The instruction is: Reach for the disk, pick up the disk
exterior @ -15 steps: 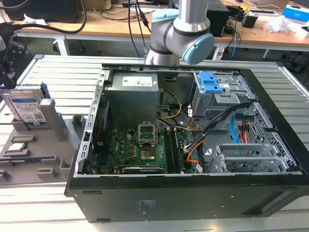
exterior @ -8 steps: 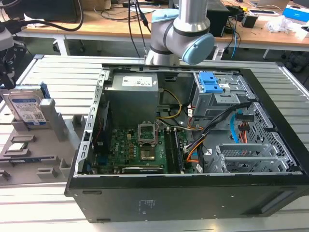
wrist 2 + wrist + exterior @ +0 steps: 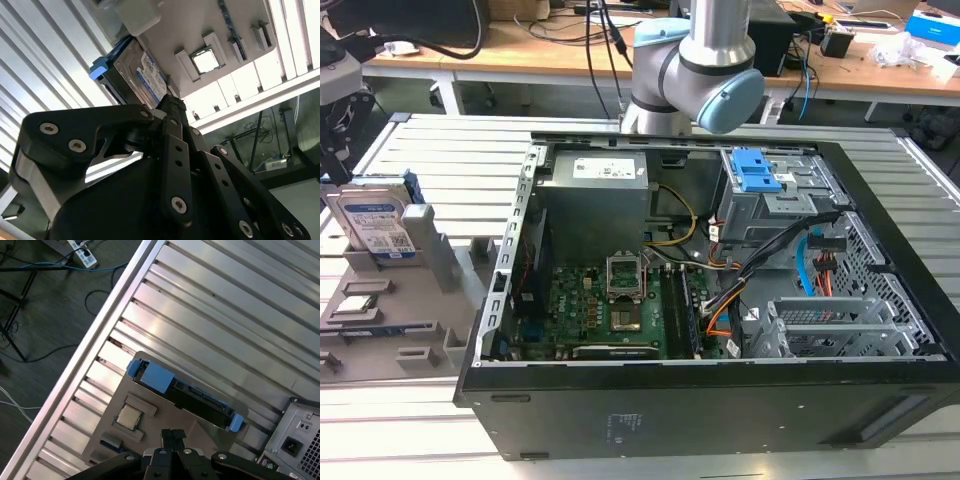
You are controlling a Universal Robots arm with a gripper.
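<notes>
The disk stands on edge in a slot of a grey holder, which lies on the slatted aluminium tabletop at the exterior view's left, right beside the open computer case. Its white-and-blue label faces outward and a blue plastic frame wraps its edges. In the first wrist view the upper edge of the disk runs between two blue frame ends, with a processor chip lying flat in a recess of the holder near it.

The gripper hangs over the holder close to the disk without touching it. Its two fingertips lie together and carry nothing. In the second wrist view the black finger links fill the foreground, and the disk and the chip show beyond them.

Inside the case a grey power supply sits above the green motherboard, and a blue bracket is fixed to the drive cage at the exterior view's right
</notes>
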